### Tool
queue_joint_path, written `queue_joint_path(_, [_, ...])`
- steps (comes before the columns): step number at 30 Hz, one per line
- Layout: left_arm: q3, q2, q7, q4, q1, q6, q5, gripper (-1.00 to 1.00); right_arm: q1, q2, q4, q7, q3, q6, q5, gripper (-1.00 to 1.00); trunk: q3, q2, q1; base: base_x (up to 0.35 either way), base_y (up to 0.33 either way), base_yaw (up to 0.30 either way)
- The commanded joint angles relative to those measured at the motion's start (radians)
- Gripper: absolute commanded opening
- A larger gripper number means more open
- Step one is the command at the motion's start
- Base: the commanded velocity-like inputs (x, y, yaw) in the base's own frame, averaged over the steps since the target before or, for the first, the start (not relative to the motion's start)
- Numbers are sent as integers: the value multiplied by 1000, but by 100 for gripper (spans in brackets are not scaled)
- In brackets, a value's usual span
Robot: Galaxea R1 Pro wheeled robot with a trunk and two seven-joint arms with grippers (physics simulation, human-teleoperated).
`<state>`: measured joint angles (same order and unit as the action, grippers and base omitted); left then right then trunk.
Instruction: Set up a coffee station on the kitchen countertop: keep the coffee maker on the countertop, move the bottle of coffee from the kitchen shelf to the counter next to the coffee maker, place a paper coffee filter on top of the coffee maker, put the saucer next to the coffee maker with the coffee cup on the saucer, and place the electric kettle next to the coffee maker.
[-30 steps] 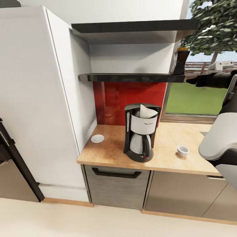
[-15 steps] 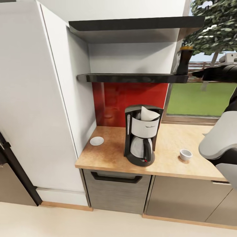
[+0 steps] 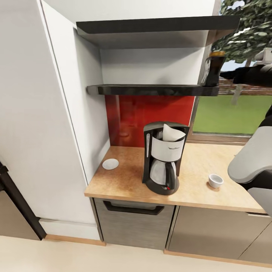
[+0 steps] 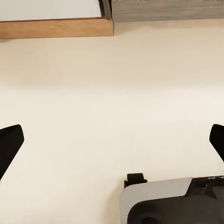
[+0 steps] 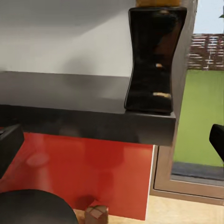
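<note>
The black coffee maker (image 3: 163,158) stands on the kitchen countertop (image 3: 128,181) with the white paper coffee filter (image 3: 172,133) in its top. Left of it lies the saucer (image 3: 110,164); to its right sits the coffee cup (image 3: 215,181) on the bare worktop. The dark bottle of coffee (image 3: 214,69) (image 5: 156,58) stands at the right end of the lower kitchen shelf (image 3: 151,90) (image 5: 84,114). My right gripper (image 3: 226,74) (image 5: 112,142) hovers open just right of the bottle, apart from it. My left gripper (image 4: 112,144) hangs open over the floor. The electric kettle is out of view.
A tall white cabinet (image 3: 41,113) walls the counter's left end. A second black shelf (image 3: 155,26) hangs above the first, with a red backsplash (image 3: 147,113) below. A window (image 3: 226,113) lies behind the counter's right part. My right arm's grey link (image 3: 251,158) overhangs the counter's right side.
The camera has shifted a little. My right gripper has risen from below shelf level to the bottle's mid-height, still just right of it. Things on the counter have not moved.
</note>
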<state>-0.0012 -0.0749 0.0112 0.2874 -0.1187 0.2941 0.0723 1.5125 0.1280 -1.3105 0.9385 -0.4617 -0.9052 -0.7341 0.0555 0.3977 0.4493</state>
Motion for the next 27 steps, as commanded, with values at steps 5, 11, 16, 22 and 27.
queue_joint_path(5, [0,0,1,-1,0,5,8,100,2,3,-9,10,0,-4,43,100,2,2,1,7,0,0])
queue_joint_path(11, [0,1,1,-1,-1,4,9,100,2,3,-60,9,1,-4,49,100,2,2,1,1,0,0])
queue_joint_path(16, [0,1,1,-1,-1,5,9,100,2,2,-82,9,1,-14,50,100,2,2,1,0,0,0])
queue_joint_path(22, [0,1,1,-1,0,5,9,100,2,2,-98,10,1,-28,51,100,2,2,1,0,0,0])
queue_joint_path(27, [0,1,0,-1,0,5,8,100,2,0,-99,10,2,-30,51,100,2,2,1,0,14,0])
